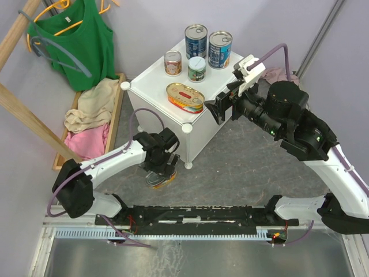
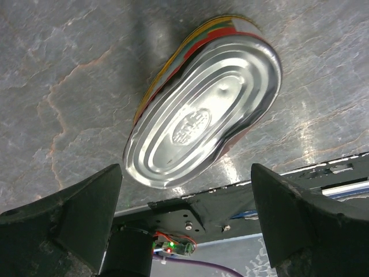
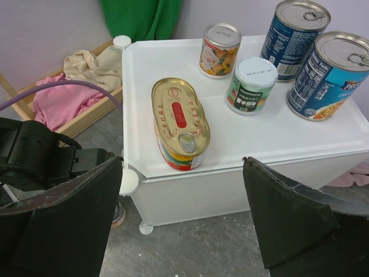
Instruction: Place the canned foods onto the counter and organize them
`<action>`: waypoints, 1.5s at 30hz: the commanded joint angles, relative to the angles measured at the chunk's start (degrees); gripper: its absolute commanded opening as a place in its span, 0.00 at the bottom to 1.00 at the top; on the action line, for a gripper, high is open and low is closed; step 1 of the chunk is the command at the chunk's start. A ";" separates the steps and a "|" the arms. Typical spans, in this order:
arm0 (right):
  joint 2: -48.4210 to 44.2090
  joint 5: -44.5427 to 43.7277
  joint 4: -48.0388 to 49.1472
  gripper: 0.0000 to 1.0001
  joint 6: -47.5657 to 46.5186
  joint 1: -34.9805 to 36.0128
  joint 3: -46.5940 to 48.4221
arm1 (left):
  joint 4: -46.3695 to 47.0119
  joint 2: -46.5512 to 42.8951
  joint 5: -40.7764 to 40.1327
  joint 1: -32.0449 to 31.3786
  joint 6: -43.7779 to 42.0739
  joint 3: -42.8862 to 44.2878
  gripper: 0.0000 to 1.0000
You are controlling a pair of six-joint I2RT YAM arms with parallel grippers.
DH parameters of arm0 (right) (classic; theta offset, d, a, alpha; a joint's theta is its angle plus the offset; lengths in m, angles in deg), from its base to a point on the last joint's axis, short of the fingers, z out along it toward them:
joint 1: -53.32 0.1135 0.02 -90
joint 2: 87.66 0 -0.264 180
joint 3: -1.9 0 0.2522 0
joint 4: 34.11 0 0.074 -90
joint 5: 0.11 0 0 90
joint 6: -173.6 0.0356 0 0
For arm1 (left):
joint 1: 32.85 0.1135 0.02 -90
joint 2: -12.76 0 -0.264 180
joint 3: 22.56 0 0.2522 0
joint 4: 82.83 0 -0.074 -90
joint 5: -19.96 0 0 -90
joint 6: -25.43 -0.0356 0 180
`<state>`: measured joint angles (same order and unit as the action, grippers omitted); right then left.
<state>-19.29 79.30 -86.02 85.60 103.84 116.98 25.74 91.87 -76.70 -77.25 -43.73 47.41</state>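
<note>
The white table (image 3: pixel 253 138) carries five of the six cans. Two are tall: the far blue can (image 3: pixel 295 29) and the near blue can (image 3: pixel 326 75), standing just beside each other. Two are small and round: the orange can (image 3: pixel 219 51) and the green can (image 3: pixel 251 85), also side by side. One is flat and oval: the gold tin (image 3: pixel 179 121), lid up, with its pull tab at the end nearer the right claw (image 3: pixel 182 160).

The right claw faces the table's front with its jaws apart and nothing between them. The gold tin is the closest can, straight ahead of it. The green can is ahead and farther off. The orange can is farther still. Both blue cans are ahead and off to the right in its wrist view.

The sixth can, the silver tin (image 2: pixel 202 115), is off the table, lying on the grey slab (image 2: pixel 69 86) with its silvery face up and a red-yellow side showing. It is just ahead of the left claw (image 2: pixel 184 173), in line with the gap between the fingers and touching neither. That claw's jaws stand wide apart and hold nothing. In the top view the claw hangs right over the tin and hides most of it.

Beyond the left claw, beside the table, one wooden tray (image 1: pixel 118 109) holds one beige cloth (image 1: pixel 92 107) and one pink cloth (image 1: pixel 86 141). One green top (image 1: pixel 81 40) hangs above them.
</note>
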 commanded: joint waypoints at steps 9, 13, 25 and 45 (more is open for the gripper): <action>-1.06 -0.92 0.48 0.93 -1.60 0.14 0.64 | 14.00 4.07 3.32 -0.15 -6.63 0.29 0.99; -1.57 -0.92 0.11 0.92 -1.41 0.11 0.23 | 16.34 4.16 2.12 -0.11 -8.01 -0.26 0.99; -2.28 0.13 0.17 0.92 -1.12 0.13 -0.32 | 18.52 6.47 1.62 -0.16 -9.15 -2.17 0.99; -2.69 0.22 1.73 0.92 -1.00 0.17 -1.58 | 18.66 13.23 1.72 -0.81 -4.90 -3.02 0.83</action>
<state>-20.75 79.32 -86.43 84.79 103.84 115.97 38.81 101.29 -75.63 -78.76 -51.30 44.61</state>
